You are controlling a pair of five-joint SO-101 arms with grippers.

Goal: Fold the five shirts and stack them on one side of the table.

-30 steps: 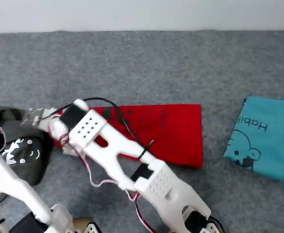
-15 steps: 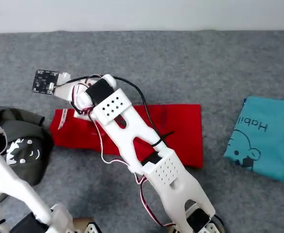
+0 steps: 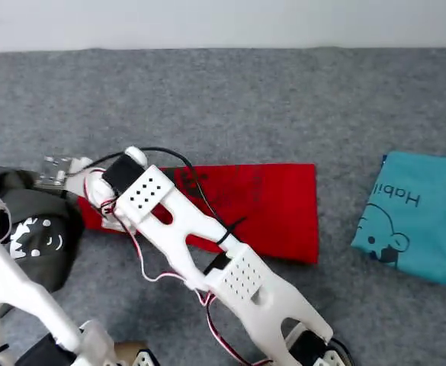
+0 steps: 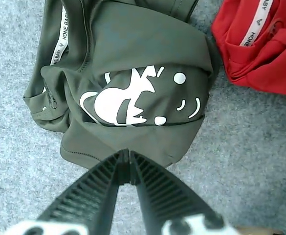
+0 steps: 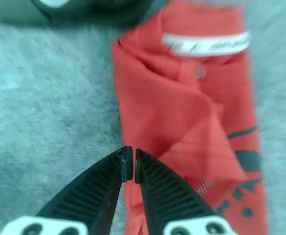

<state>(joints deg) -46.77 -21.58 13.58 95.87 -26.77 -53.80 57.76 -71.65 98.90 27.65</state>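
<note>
The red shirt lies in the middle of the grey table, folded into a long band. Its collar end, the end with the white label, looks bunched and not yet flat. Just beside this collar end lies the dark green shirt with a white animal print. It is loosely gathered and its edges are uneven, so I judge it is not properly folded. Well apart from the other end of the red shirt lies the teal shirt, flat and with straight edges.

The right gripper hangs over the collar end of the red shirt, at the long edge of the cloth. Its jaws are pressed nearly together and I see nothing between them. The left gripper hangs beside the red shirt's collar end, over the hem of the dark green shirt. Its jaws are also pressed together, and I cannot tell if they catch any cloth.

I count three shirts, and the edge of another, dark blue one peeks out from under the teal one. In my judgement the task is in an early part: the red shirt needs more folds, the green one needs a full fold, and the stacking is begun.
</note>
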